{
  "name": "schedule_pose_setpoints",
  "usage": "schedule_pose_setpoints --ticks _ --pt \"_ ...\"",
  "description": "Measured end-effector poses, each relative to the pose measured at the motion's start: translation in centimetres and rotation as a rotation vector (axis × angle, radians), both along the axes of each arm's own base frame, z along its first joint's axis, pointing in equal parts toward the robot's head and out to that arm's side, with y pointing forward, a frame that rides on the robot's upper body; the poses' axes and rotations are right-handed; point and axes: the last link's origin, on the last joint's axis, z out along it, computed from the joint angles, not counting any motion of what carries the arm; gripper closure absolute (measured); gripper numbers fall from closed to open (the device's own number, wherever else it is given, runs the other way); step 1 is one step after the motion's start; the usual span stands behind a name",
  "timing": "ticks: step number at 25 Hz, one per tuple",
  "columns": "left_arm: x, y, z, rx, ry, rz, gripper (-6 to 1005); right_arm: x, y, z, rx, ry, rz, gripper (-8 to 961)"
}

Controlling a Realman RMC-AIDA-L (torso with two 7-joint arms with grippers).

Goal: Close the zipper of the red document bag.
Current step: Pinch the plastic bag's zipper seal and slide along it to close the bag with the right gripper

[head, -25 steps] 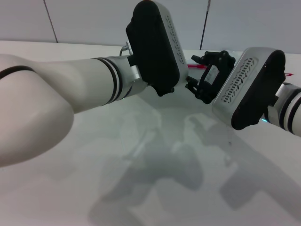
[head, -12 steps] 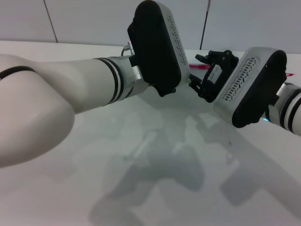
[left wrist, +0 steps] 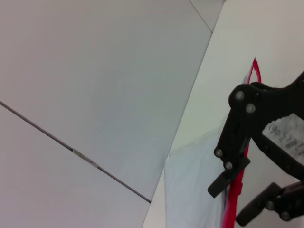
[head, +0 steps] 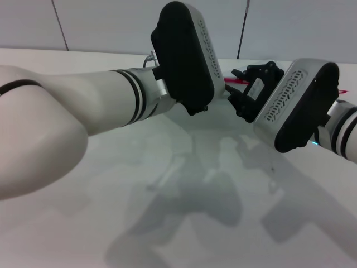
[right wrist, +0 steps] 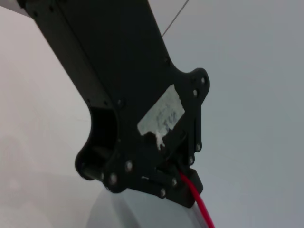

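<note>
The red document bag (left wrist: 194, 190) is a pale translucent pouch hanging from my grippers over the white table; it also shows in the right wrist view (right wrist: 137, 213). Its zipper (left wrist: 254, 71) is a thin red strip along one edge, seen in short stretches in the head view (head: 233, 81). My right gripper (left wrist: 240, 197) sits partway along the strip, closing on it, with free zipper running on to the far tip. In the head view this right gripper (head: 233, 87) is just beyond my left wrist. My left gripper (right wrist: 178, 183) is shut on the zipper (right wrist: 202, 206) nearer the other end. The head view hides it behind its own wrist housing.
My left arm's black-and-white wrist housing (head: 184, 56) blocks the middle of the head view. The right wrist housing (head: 295, 106) stands close beside it. The white table (head: 83, 223) stretches toward me, and grey wall panels (head: 111, 22) rise behind.
My right gripper has shifted a little to the right and away along the red strip. The left arm has barely moved.
</note>
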Motion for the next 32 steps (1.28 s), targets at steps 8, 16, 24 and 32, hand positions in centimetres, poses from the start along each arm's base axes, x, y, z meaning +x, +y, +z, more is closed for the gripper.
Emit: schedule_pose_setpoints --ticks 8,16,24,32 --pt "0.06 -0.05 0.05 0.001 -0.002 -0.002 961 -0.09 0.05 0.08 0.005 0.003 0.002 739" --pt "0.04 -0.07 0.07 0.001 -0.001 -0.003 962 -0.26 0.06 0.11 0.012 0.009 0.008 785" --pt "0.08 -0.05 0.12 0.003 -0.002 -0.003 962 -0.39 0.08 0.18 0.014 0.016 0.009 823" --pt "0.07 -0.02 0.16 0.004 -0.003 -0.003 962 -0.26 0.13 0.17 0.015 0.016 0.004 838"
